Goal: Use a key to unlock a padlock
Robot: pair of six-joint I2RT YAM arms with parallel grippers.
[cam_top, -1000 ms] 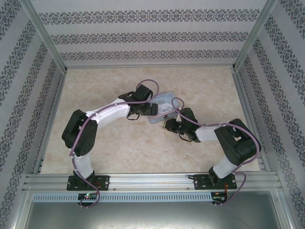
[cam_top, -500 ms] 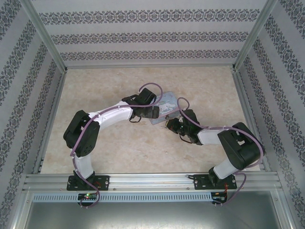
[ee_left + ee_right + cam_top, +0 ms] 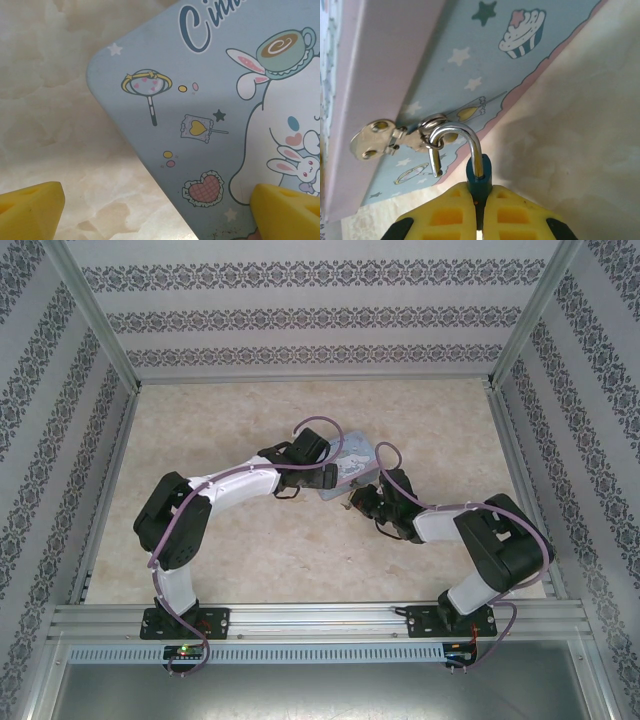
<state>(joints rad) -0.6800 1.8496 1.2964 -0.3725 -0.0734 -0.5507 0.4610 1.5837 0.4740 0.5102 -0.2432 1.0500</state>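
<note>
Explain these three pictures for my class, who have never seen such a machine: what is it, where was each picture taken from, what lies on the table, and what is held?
The machine is two robot arms, the left arm and the right arm, bolted at the near edge of a marble-patterned table. The overhead picture looks down on both. The other two come from small cameras on the wrists, so each shows its own yellow fingers. On the table lies a pastel blue cartoon tin. The left gripper is open, with one finger over the tin's lid and the other over the table. The right gripper is shut on a small padlock. Its silver shackle hooks through the tin's clasp, with one end free of the body.
</note>
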